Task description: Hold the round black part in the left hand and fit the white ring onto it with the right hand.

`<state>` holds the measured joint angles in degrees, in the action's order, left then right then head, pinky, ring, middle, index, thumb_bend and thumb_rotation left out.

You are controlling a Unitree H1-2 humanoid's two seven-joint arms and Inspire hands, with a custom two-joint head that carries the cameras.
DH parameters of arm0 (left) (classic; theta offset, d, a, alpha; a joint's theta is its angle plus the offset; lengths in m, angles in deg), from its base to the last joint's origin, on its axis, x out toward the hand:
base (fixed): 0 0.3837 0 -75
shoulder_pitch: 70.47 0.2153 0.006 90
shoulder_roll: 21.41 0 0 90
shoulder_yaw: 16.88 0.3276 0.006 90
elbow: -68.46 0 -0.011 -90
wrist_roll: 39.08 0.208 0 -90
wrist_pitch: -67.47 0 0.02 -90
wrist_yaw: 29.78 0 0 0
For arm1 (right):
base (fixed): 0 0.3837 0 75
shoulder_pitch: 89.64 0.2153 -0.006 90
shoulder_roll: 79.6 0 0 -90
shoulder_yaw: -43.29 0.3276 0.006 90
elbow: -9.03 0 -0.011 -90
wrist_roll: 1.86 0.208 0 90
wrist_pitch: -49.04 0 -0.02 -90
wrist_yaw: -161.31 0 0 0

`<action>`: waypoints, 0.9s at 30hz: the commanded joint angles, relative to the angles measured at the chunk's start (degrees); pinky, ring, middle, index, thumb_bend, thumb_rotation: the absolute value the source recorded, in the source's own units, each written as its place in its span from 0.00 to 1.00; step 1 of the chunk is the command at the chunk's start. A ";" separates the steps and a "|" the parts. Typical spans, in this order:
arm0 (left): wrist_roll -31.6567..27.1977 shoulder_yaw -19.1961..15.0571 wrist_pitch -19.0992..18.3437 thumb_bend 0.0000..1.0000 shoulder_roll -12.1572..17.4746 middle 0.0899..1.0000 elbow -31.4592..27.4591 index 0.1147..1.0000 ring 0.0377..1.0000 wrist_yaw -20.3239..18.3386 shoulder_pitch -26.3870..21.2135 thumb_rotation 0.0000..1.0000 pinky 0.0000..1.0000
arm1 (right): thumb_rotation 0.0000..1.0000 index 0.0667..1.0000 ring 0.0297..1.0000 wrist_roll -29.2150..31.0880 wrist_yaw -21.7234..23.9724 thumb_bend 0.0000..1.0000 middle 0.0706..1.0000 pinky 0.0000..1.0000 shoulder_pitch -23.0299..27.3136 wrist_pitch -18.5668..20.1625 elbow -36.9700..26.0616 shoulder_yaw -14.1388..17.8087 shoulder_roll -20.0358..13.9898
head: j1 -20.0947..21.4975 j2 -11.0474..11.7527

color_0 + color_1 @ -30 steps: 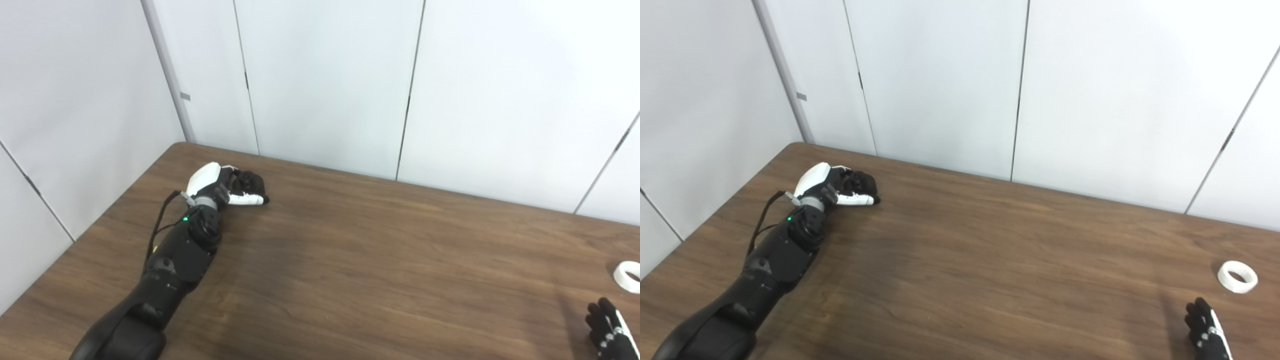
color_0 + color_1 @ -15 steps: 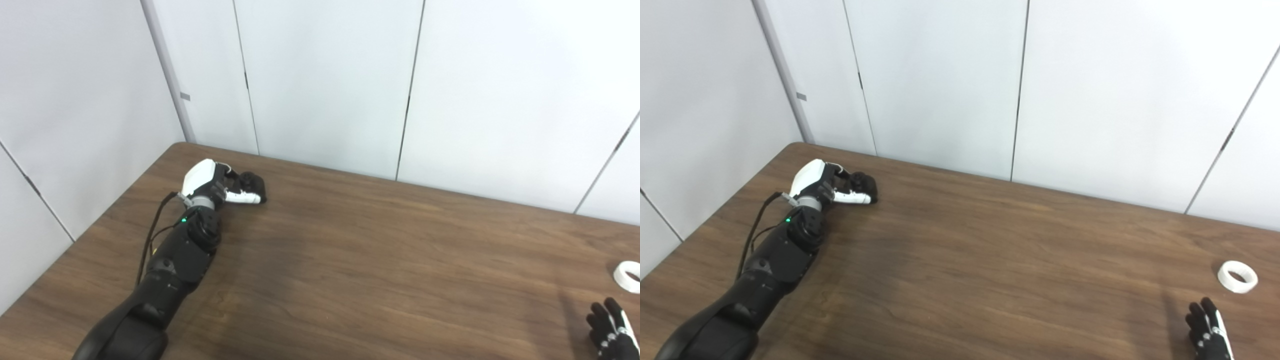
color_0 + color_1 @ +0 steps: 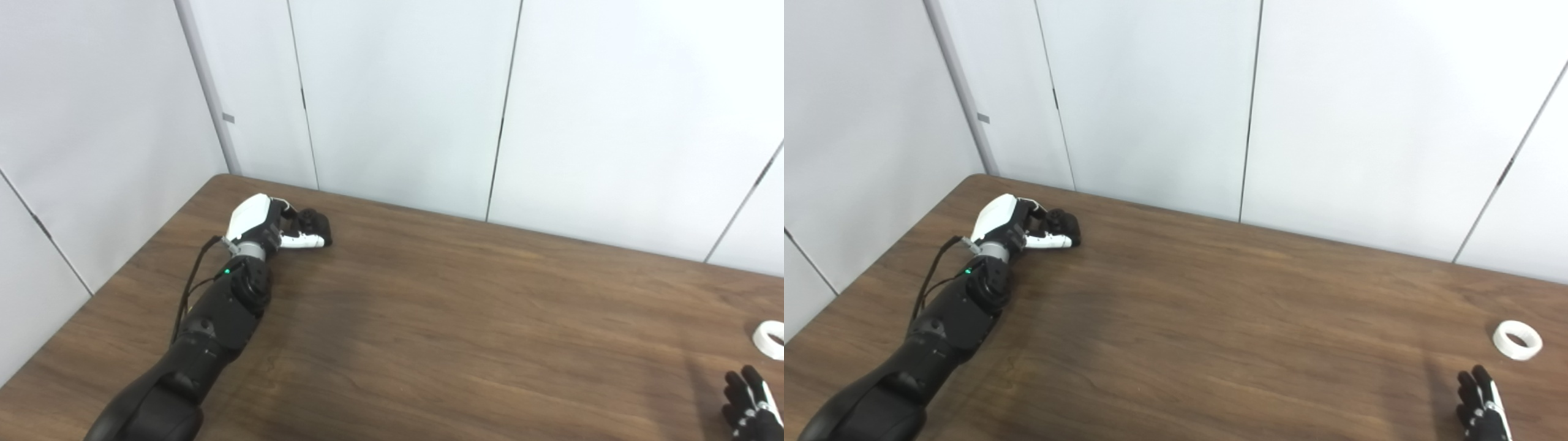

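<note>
Risk: black part [image 3: 313, 222] slips on lifting | left hand [image 3: 264, 223] upper left, fingers curled around it | right hand [image 3: 1482, 407] lower right, fingers apart, empty, near ring [image 3: 1517, 339]

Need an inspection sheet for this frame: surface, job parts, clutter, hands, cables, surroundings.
Surface: dark wood-grain table, no marks seen.
Job's things: round black part at far left, at the left hand's fingers; white ring lying flat, far right, untouched.
Clutter: nothing seen.
Hands: left hand curled at the black part, grip unclear; right hand at bottom edge, short of the ring, fingers apart.
Cables: black cable along left forearm.
Surroundings: white wall panels.
</note>
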<state>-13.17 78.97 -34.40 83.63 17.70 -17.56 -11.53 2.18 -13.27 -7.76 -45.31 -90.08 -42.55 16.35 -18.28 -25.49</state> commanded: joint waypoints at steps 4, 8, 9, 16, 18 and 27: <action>0.53 -0.84 0.34 0.52 1.65 0.72 -4.48 0.42 0.84 0.53 -0.13 0.05 0.89 | 1.00 1.00 0.98 0.39 -0.13 0.58 0.97 1.00 -0.68 -0.76 1.82 -0.27 0.84 | 0.35 0.00; 0.97 -1.12 -2.20 0.52 0.88 0.73 -10.88 0.42 0.87 -0.32 2.54 0.05 0.90 | 1.00 1.00 0.97 0.25 -0.36 0.59 0.96 1.00 -0.63 -0.80 1.84 -0.34 1.15 | 0.85 -0.11; 1.11 -1.15 -2.91 0.52 0.61 0.73 -13.09 0.42 0.88 -0.72 3.42 0.05 0.91 | 1.00 1.00 0.96 -0.33 -0.62 0.60 0.96 1.00 -0.65 -0.81 1.80 -0.41 1.15 | 1.13 -0.25; 2.80 -0.65 -9.24 0.52 -1.06 0.76 -29.60 0.42 0.92 -5.42 8.89 0.05 0.92 | 1.00 0.99 0.96 -1.72 -1.07 0.60 0.95 1.00 -0.77 -0.14 1.27 -0.66 1.35 | 3.37 -1.24; 3.46 -0.18 -10.57 0.52 -1.53 0.76 -33.76 0.42 0.91 -7.00 10.12 0.06 0.93 | 1.00 0.99 0.96 -1.67 -1.09 0.59 0.95 1.00 -0.75 -0.12 1.30 -0.66 1.50 | 3.86 -1.42; 7.89 3.99 -9.92 0.52 -5.13 0.76 -48.09 0.42 0.89 -11.49 15.58 0.05 0.99 | 1.00 0.98 0.96 -3.10 -1.75 0.51 0.95 1.00 -0.55 0.92 0.13 -0.90 2.12 | 6.49 -2.82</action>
<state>-7.64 82.72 -46.07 78.05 -27.90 -29.54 4.99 -0.47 -14.24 -7.56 -44.48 -90.39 -42.80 17.15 -11.78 -28.30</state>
